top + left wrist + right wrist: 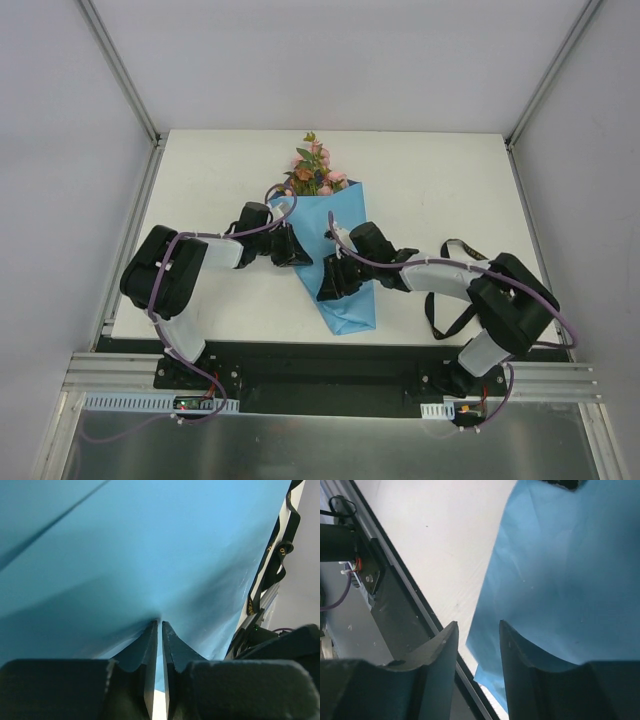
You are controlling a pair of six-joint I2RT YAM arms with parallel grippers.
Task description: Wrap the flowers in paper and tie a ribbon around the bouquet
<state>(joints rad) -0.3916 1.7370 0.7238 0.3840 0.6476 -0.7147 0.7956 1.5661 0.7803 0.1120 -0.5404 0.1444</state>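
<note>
The bouquet lies mid-tabletop: a light blue paper cone with pink and orange flowers at its far, wide end. It looks light and the paper thin and easily creased, so grip a paper edge, never the blooms. The left claw is clamped on paper at the cone's left edge. The right claw is apart and empty over the cone's narrow end.

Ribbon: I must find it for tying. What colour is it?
Black with small gold markings; the ribbon shows best in the left wrist view.
</note>
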